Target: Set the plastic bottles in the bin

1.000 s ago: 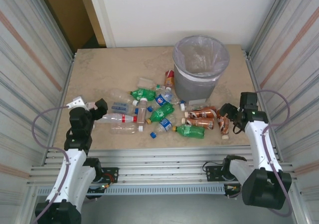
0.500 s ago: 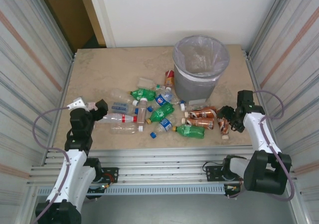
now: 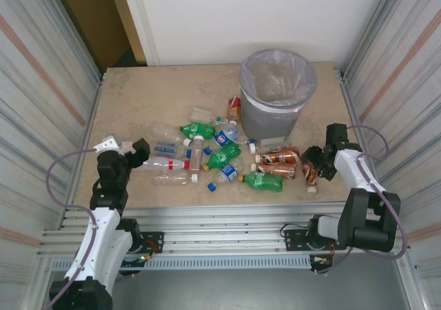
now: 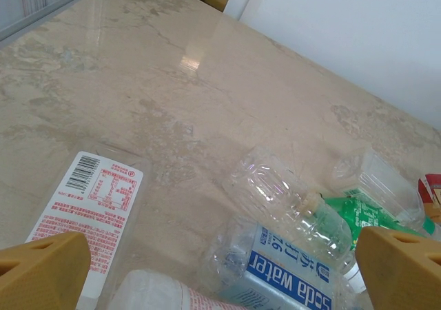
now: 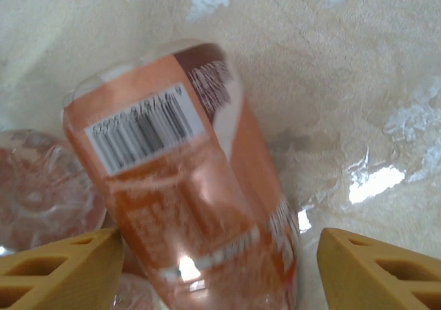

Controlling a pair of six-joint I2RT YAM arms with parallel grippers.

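Several plastic bottles (image 3: 224, 155), green, clear and brown-labelled, lie scattered on the table in front of the grey bin (image 3: 278, 93) with its clear liner. My left gripper (image 3: 140, 150) is open at the left end of the pile. In the left wrist view the left gripper (image 4: 220, 286) has a blue-labelled soda water bottle (image 4: 324, 269), a clear bottle (image 4: 293, 200) and a red-printed bottle (image 4: 93, 203) ahead of it. My right gripper (image 3: 313, 162) is open low over a brown-labelled bottle (image 5: 186, 186), which lies between its yellow fingers (image 5: 375, 272).
Metal walls close both sides of the table (image 3: 158, 96). The bin stands at the back right, just behind the brown-labelled bottles (image 3: 275, 157). Bare marble stretches over the back left.
The right arm has swung its wrist inward and down onto the brown-labelled bottles at the right. The left arm has barely shifted.
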